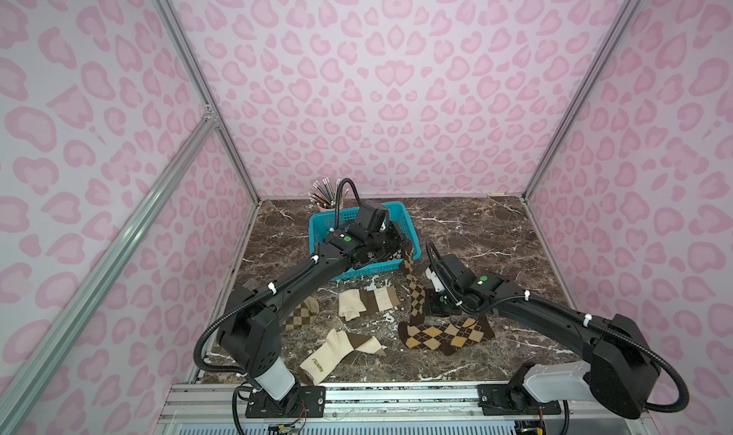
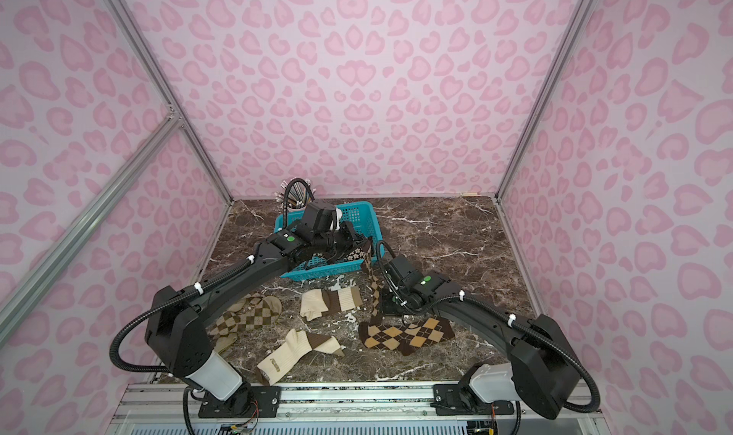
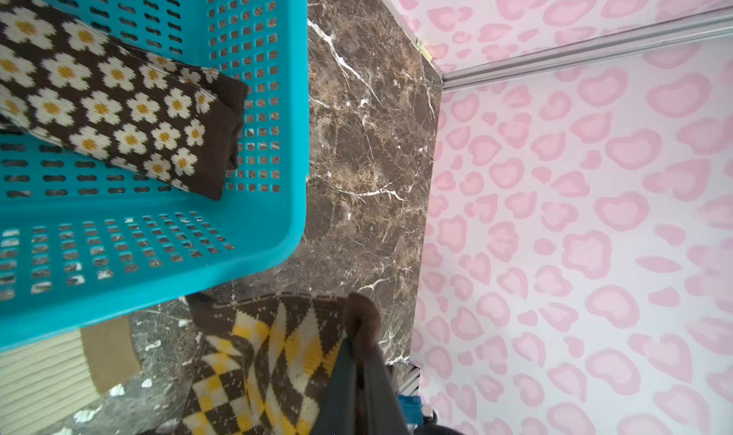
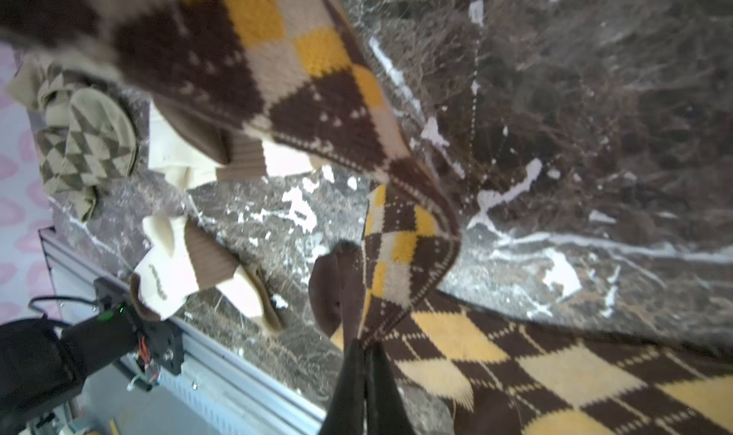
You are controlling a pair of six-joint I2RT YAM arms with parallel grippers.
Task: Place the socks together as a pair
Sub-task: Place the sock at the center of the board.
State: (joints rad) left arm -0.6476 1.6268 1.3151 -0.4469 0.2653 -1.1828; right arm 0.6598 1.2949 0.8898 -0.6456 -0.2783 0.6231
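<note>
A brown-tan argyle sock (image 1: 413,282) hangs stretched between both grippers in front of the basket. My left gripper (image 1: 403,244) (image 3: 357,345) is shut on its upper brown end beside the basket's near right corner. Low over the table, my right gripper (image 1: 426,309) (image 4: 363,353) is shut on its lower brown end. The matching argyle sock (image 1: 444,336) (image 4: 555,373) lies flat on the table just under that end. Two cream ribbed socks with brown bands (image 1: 367,302) (image 1: 341,353) and an olive diamond-check sock (image 1: 301,314) lie left of it.
A turquoise basket (image 1: 396,211) stands at the back centre, with a dark brown flowered sock (image 3: 111,96) inside it. Behind the basket is a cup of pencils (image 1: 323,197). Pink walls close the dark marble table (image 1: 496,238) on three sides, and a metal rail (image 1: 396,393) runs along the front.
</note>
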